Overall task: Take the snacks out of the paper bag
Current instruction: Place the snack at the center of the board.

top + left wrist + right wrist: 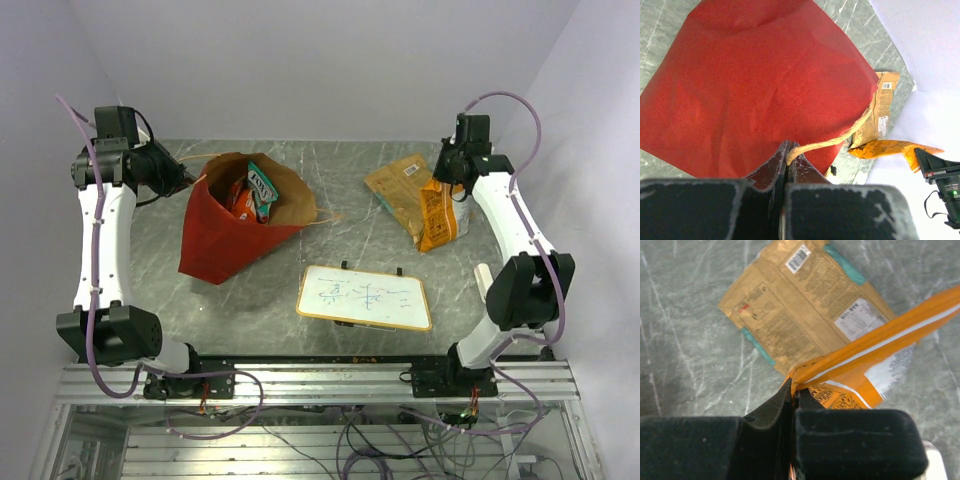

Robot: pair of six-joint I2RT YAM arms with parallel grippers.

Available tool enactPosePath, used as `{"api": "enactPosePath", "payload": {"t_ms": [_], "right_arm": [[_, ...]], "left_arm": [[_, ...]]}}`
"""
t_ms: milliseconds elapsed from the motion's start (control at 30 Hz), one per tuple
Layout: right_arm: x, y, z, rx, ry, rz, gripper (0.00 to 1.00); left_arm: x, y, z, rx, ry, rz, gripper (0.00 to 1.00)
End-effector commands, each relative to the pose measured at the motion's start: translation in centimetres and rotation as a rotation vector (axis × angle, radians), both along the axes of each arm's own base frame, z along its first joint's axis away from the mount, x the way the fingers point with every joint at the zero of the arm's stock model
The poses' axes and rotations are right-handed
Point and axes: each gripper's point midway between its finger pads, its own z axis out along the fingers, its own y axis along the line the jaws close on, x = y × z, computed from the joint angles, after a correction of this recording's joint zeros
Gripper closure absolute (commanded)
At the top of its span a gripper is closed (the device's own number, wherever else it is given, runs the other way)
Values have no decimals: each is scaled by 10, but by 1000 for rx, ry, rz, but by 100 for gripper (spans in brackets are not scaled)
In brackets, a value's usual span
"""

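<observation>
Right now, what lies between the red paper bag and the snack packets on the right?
Only bare table, seen from the top camera; a string handle of the paper bag pokes into it. The whiteboard lies nearer the arms.

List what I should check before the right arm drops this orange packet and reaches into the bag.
1. Left gripper shut on the string handle of the paper bag: ok.
2. Right gripper shut on the edge of the orange packet: ok.
3. Orange packet outside the bag, next to the tan chip bag: ok.
4. Orange packet's lower end resting on the table: cannot tell.
5. Bag mouth open, teal packet and others showing inside: ok.
6. Whiteboard lying off the line between bag and packets: ok.
</observation>
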Motion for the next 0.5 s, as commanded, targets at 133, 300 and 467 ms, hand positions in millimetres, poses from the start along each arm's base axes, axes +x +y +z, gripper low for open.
{"api": "enactPosePath", "payload": {"t_ms": [133, 300, 467], "right_arm": [[38, 29, 0, 141, -11, 54, 100], [59, 45, -15, 196, 7, 53, 100], [80, 59, -42, 232, 54, 41, 100]], "left_arm": [[8, 2, 9, 4, -23, -5, 93], [9, 4, 8, 6, -27, -5, 93], [9, 7, 7, 14, -22, -1, 93]]}}
